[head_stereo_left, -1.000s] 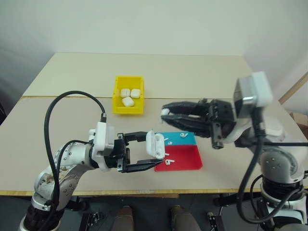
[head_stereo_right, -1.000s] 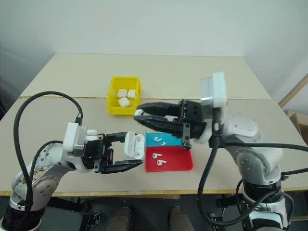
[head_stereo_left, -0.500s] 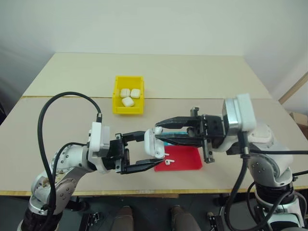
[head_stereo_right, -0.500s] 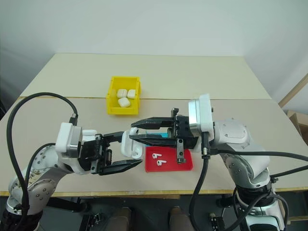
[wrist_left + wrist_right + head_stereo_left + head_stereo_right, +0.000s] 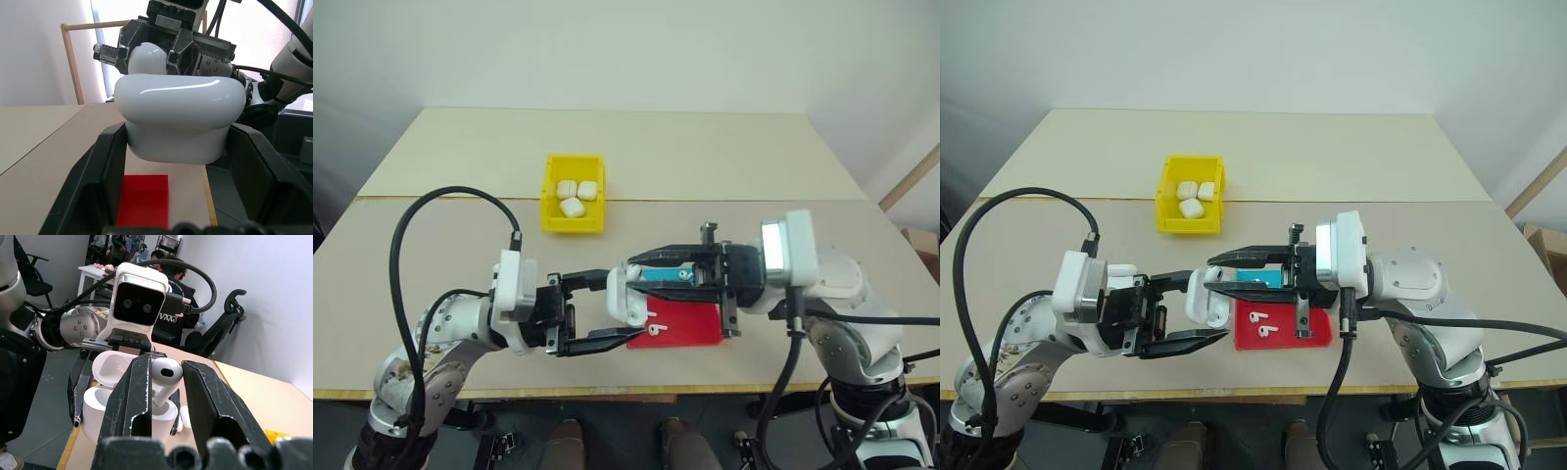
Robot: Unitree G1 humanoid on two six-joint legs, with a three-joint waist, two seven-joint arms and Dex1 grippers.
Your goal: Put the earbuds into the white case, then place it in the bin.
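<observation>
My left gripper [image 5: 619, 313] clamps the small glossy white rounded plastic case [image 5: 625, 294], lid open, so my right gripper [image 5: 168, 377] can seat its pinched tiny white earbud [image 5: 165, 370].

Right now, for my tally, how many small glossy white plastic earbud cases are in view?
4: three in the yellow plastic bin, one open in the left gripper; arms may hide others.

Both arms reach inward, level, tips meeting — left tool [image 5: 622, 308] clamped tight, right tool [image 5: 165, 377] pinching between 2 fingers
</observation>
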